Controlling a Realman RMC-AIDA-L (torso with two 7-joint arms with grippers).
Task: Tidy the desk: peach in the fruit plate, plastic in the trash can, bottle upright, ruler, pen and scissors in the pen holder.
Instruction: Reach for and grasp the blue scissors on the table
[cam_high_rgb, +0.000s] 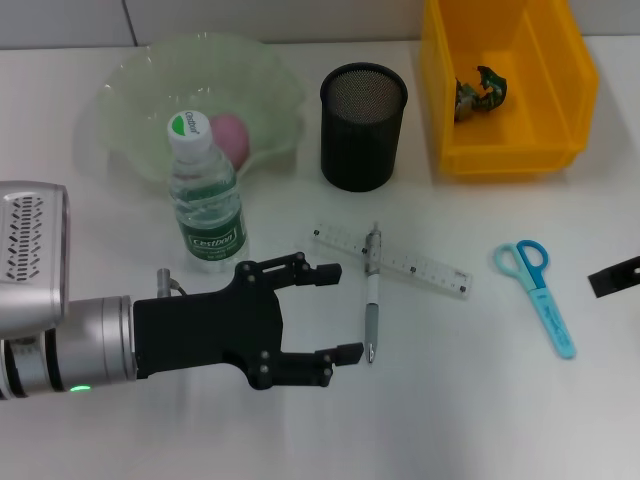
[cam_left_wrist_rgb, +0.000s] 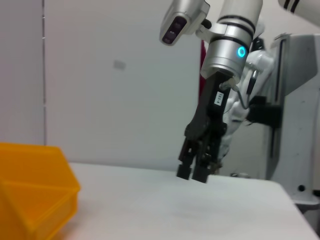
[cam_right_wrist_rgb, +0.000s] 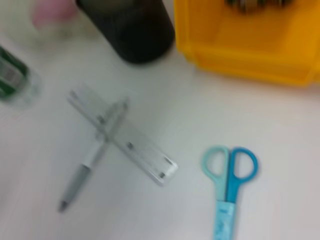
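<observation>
The pen (cam_high_rgb: 371, 296) is slim, grey and white with a dark tip, lying on the white desk (cam_high_rgb: 470, 400) across a clear ruler (cam_high_rgb: 392, 260) — its upper end rests on the ruler, its tip points toward the robot. The left hand (cam_high_rgb: 340, 312) hovers just beside it with fingers spread open, holding nothing. Behind stand the upright bottle (cam_high_rgb: 205, 195), the black mesh pen holder (cam_high_rgb: 363, 125), the green fruit plate (cam_high_rgb: 130, 100) with the peach (cam_high_rgb: 230, 138), and the yellow trash can (cam_high_rgb: 505, 85) holding crumpled plastic (cam_high_rgb: 482, 92). Blue scissors (cam_high_rgb: 537, 294) lie to the right. The right hand (cam_left_wrist_rgb: 196, 172) shows only a sliver at the head view's edge; the left wrist view shows it hanging over the desk (fingers open)
</observation>
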